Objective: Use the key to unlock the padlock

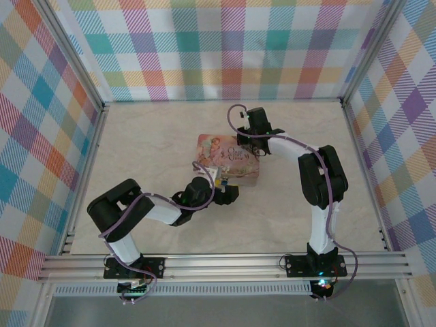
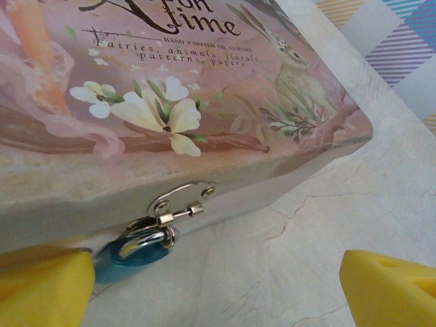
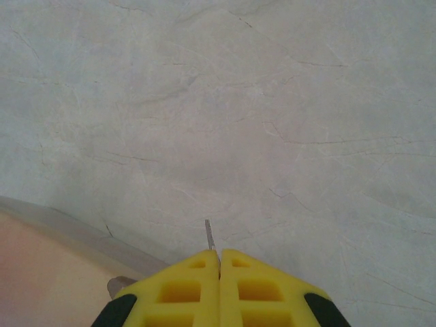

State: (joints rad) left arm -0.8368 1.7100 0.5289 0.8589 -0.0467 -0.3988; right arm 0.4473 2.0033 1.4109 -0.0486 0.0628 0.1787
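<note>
My left gripper [image 2: 218,289] is released, its yellow fingers [image 2: 44,286] spread wide before the front wall of the pink tin [image 2: 204,82]. The padlock [image 2: 139,253] hangs from the tin's clasp [image 2: 178,208], just beside one of those fingers. My right gripper [image 3: 219,262] is clenched on the key [image 3: 209,234], whose thin tip pokes out over the tabletop [image 3: 286,102] beside the tin's edge.

Two units, left arm [image 1: 158,211] and right arm [image 1: 319,231]: white tubular links, rounded black joint housings, a purple cable looped along each, black base plates; small green light at the right base. Fitted: left gripper [image 2: 214,289], matt yellow fingers [image 2: 41,286] with plain faces; right gripper [image 3: 219,253], yellow fingers [image 3: 180,289] moulded with rectangular recesses, black shoulders at the lower corners
</note>
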